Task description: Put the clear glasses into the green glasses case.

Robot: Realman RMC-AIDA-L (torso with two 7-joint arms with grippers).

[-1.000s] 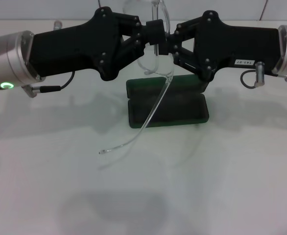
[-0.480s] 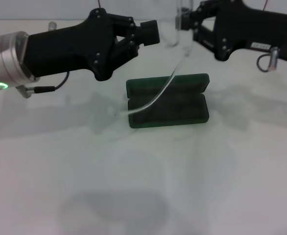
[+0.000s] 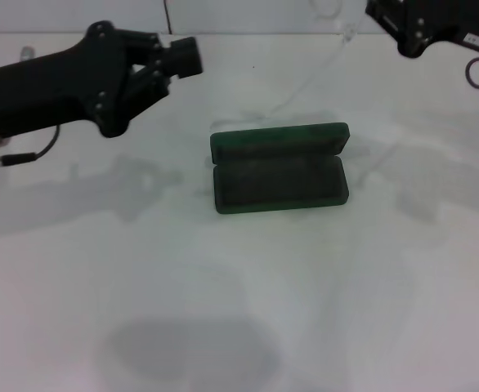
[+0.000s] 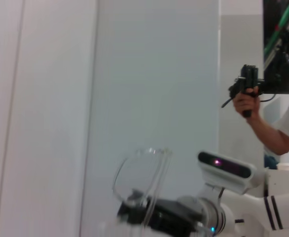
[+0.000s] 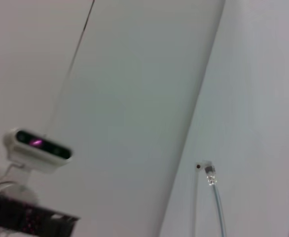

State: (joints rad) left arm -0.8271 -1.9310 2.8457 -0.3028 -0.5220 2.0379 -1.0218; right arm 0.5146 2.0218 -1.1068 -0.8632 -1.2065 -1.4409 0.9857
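The clear glasses (image 3: 317,69) hang from my right hand (image 3: 370,10) at the far right edge of the head view, raised above the desk (image 3: 239,286); one thin clear arm trails down and to the left toward the green glasses case (image 3: 279,167) without touching it. In the left wrist view the same glasses (image 4: 142,173) show as a curved clear lens standing up from the dark right hand (image 4: 139,210), so I read that hand as clamped on the frame, though its fingertips are cut off at the head view's top edge. In the right wrist view only the tip of a clear arm (image 5: 211,180) is seen. My left hand (image 3: 186,55) is held over the desk's far left, well apart from the glasses and the case, its fingers drawn together on nothing. The case lies open near the desk's centre, lid folded back on the far side, dark lining exposed, nothing in its tray.
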